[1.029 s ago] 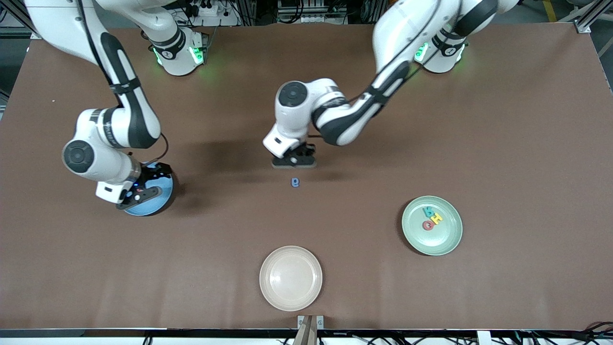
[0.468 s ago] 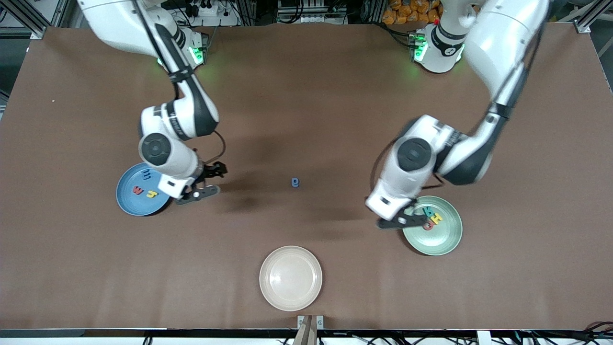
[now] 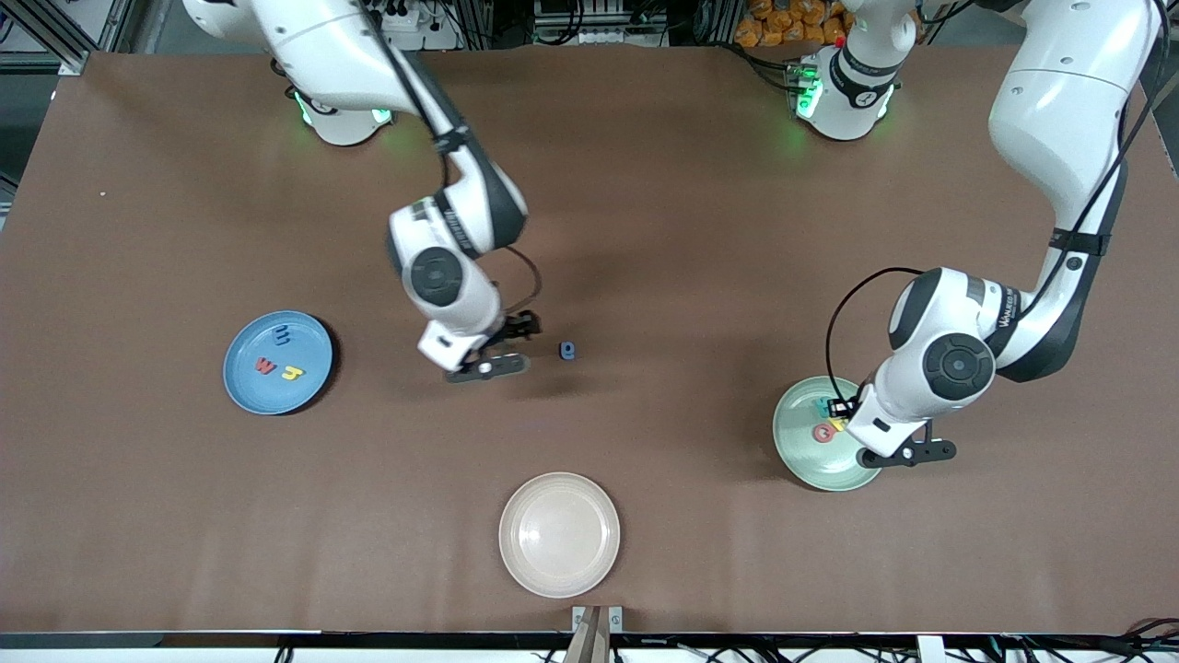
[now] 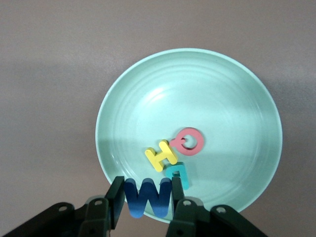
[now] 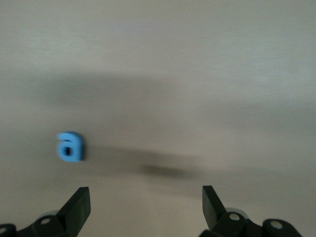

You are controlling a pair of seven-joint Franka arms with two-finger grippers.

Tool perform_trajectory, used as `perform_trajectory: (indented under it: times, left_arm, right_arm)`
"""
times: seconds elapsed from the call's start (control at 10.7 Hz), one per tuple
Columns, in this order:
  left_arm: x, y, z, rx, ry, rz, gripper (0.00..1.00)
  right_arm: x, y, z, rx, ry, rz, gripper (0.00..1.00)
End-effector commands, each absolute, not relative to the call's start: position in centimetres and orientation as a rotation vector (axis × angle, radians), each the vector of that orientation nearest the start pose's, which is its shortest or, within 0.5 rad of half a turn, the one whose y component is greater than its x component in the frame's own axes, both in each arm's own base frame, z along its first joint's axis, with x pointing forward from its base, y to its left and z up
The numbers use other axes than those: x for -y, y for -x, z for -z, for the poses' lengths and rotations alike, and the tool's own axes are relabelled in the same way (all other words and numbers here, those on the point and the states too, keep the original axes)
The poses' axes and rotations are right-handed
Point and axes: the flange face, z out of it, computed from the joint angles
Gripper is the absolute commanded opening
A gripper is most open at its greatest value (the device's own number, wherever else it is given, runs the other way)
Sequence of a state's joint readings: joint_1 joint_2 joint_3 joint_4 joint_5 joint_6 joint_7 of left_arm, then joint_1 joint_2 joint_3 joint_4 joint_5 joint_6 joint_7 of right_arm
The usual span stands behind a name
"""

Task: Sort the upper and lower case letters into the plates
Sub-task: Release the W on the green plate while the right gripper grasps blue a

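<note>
Left gripper (image 4: 146, 205) clamps a dark blue foam W (image 4: 146, 197) over the pale mint green plate (image 4: 237, 98) (yellow, red, teal letters inside). Right gripper (image 5: 146, 207), fingers wide apart, hovers beside the small blue foam "a" (image 5: 69, 146) on the brown table (image 3: 700, 230).

You have a sky-blue plate (image 3: 241, 379) toward the right arm's end of the table, holding a red W (image 3: 264, 366), a yellow J (image 3: 292, 373) and a blue letter (image 3: 284, 335). The mint-green plate (image 4: 237, 89) lies toward the left arm's end, with a yellow H (image 4: 161, 155), a red Q (image 4: 188, 140) and a teal letter (image 4: 179, 173) clustered flat inside. A dark blue W (image 4: 146, 196) hangs upright over that plate's rim. A blue lowercase a (image 5: 70, 146) lies alone on the table between the plates.
</note>
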State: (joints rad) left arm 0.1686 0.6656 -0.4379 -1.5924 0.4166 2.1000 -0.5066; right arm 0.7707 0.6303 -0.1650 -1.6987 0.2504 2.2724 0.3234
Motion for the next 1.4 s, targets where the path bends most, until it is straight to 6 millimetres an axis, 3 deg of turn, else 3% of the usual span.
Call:
perform_trajectory:
  times: [0.0, 0.09, 0.37, 0.56, 0.75, 0.94, 1.22, 1.31]
  left_arm:
    - [12.2, -68.4, -28.2, 0.005, 3.043, 0.004, 1.00]
    - [12.0, -69.6, -30.7, 0.023, 3.047, 0.080, 1.00]
    - [12.0, -69.8, -37.7, 0.016, 3.019, 0.232, 1.00]
    - [11.7, -69.0, -42.0, 0.026, 2.988, 0.276, 1.00]
    - [11.5, -67.9, -46.7, 0.051, 2.964, 0.339, 1.00]
    - [10.8, -67.0, -49.7, 0.060, 2.943, 0.355, 1.00]
    - [8.6, -65.8, -52.6, 0.113, 3.016, 0.314, 1.00]
    - [8.0, -65.0, -54.3, 0.099, 3.002, 0.317, 1.00]
  right_arm:
    - [-42.8, -54.9, -21.1, 0.206, 3.052, -0.011, 1.00]
    - [-43.1, -55.0, -20.2, 0.219, 3.046, 0.028, 1.00]
    - [-46.0, -54.7, -19.0, 0.274, 3.037, 0.070, 1.00]
    - [-46.1, -54.7, -18.8, 0.273, 3.039, 0.066, 1.00]
    - [-47.3, -53.5, -18.3, 0.303, 3.042, 0.056, 1.00]
    - [-47.3, -53.3, -17.7, 0.285, 3.051, 0.047, 1.00]
    - [-47.3, -53.0, -17.4, 0.302, 3.063, 0.043, 1.00]
    - [-47.3, -53.1, -17.4, 0.332, 3.076, 0.057, 0.61]
